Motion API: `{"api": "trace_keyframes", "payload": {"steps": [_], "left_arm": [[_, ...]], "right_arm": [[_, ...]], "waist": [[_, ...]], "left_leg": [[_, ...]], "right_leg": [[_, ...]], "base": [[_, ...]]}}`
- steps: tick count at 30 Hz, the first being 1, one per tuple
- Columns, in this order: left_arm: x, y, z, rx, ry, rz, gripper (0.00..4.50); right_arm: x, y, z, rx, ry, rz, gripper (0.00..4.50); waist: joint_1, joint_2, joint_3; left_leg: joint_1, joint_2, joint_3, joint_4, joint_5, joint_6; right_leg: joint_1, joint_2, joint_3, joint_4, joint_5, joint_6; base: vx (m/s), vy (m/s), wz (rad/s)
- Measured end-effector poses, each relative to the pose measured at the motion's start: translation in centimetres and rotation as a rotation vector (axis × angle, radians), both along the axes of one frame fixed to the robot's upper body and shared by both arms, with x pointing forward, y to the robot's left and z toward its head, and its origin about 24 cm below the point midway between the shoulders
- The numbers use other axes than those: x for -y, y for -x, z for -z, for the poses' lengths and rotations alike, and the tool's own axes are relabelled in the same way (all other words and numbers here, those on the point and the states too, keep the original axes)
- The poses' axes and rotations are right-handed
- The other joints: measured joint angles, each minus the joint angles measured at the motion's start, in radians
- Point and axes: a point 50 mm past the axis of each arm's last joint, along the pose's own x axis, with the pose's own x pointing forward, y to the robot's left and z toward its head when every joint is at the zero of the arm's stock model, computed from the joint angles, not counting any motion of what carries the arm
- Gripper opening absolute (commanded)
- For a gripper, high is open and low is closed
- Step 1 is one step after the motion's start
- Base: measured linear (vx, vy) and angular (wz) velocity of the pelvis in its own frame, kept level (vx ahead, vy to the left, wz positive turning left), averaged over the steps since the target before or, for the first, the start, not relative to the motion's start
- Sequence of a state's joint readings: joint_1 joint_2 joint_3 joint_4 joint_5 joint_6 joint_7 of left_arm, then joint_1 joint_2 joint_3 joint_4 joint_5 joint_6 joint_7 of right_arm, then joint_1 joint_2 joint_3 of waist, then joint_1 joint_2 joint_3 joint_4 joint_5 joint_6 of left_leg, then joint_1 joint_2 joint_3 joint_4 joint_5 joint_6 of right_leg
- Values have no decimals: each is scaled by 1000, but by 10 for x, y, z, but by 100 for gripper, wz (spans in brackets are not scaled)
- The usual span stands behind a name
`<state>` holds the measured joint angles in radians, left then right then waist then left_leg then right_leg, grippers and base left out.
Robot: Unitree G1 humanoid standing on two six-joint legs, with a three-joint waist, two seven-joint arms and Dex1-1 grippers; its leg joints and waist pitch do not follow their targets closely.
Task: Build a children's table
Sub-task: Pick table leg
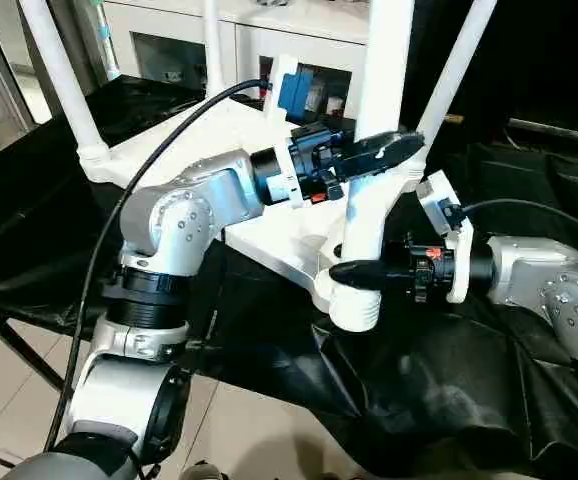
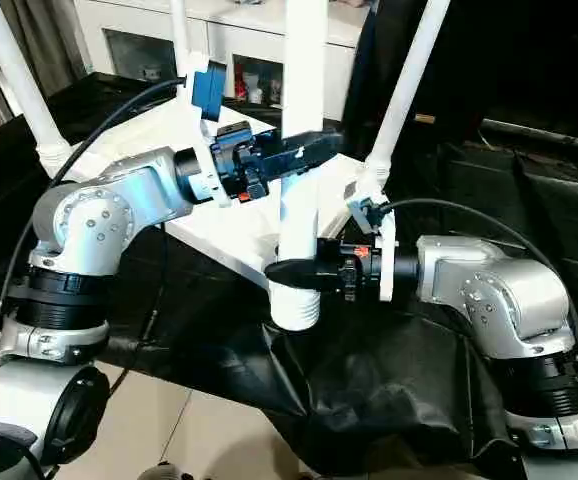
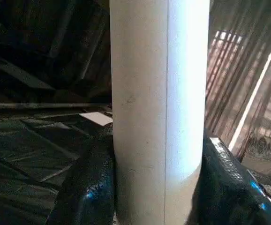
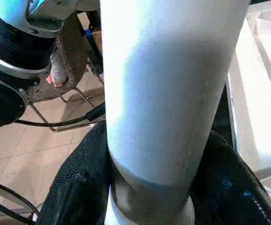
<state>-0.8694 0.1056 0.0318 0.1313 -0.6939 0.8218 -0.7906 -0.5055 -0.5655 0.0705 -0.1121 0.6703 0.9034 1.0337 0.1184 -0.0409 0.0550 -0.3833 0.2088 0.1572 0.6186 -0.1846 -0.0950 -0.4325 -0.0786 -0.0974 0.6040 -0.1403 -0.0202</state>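
White plastic leg [image 2: 302, 150], stiff, light, likely slick: your left gripper [image 2: 304, 148] clamps its shaft; right gripper [image 2: 299, 272] clamps it just above the socket [image 2: 295, 305] at the tabletop [image 1: 269, 235] corner. Grip low w/ right when seating.

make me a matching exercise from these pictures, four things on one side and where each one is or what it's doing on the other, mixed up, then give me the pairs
Things:
1. left gripper
2. right gripper
3. tabletop
4. near leg

Places or states:
A. lies upside down on the black cloth
B. clamped on the leg just above its corner socket
C. stands upright, held by both grippers
D. clamped on the leg higher up

Pairs: 1-D, 2-B, 3-A, 4-C
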Motion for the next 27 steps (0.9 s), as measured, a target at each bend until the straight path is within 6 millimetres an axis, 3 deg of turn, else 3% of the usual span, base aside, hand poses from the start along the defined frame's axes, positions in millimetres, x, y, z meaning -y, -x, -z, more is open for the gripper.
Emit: {"api": "trace_keyframes", "payload": {"steps": [5,8,18,27], "left_arm": [[0,1,0,4,6,-1,182],[-1,1,0,8,12,-3,182],[-10,5,1,59,14,23,180],[-9,13,-2,100,18,86,180]], "right_arm": [[-1,0,0,14,1,0,189],[-2,-1,0,20,-5,1,259],[-3,-2,3,-2,-23,-11,340],[-3,-1,5,-40,-45,-45,343]], "waist": [[0,0,0],[0,0,0],[-2,-1,0],[-2,-2,0]], "left_leg": [[0,0,0,0,0,0],[0,0,0,0,0,0],[0,0,0,0,0,0],[0,0,0,0,0,0]], "right_leg": [[0,0,0,0,0,0],[0,0,0,0,0,0],[0,0,0,1,0,0],[0,0,0,2,0,0]], "base": [[0,0,0],[0,0,0],[0,0,0],[0,0,0]]}}
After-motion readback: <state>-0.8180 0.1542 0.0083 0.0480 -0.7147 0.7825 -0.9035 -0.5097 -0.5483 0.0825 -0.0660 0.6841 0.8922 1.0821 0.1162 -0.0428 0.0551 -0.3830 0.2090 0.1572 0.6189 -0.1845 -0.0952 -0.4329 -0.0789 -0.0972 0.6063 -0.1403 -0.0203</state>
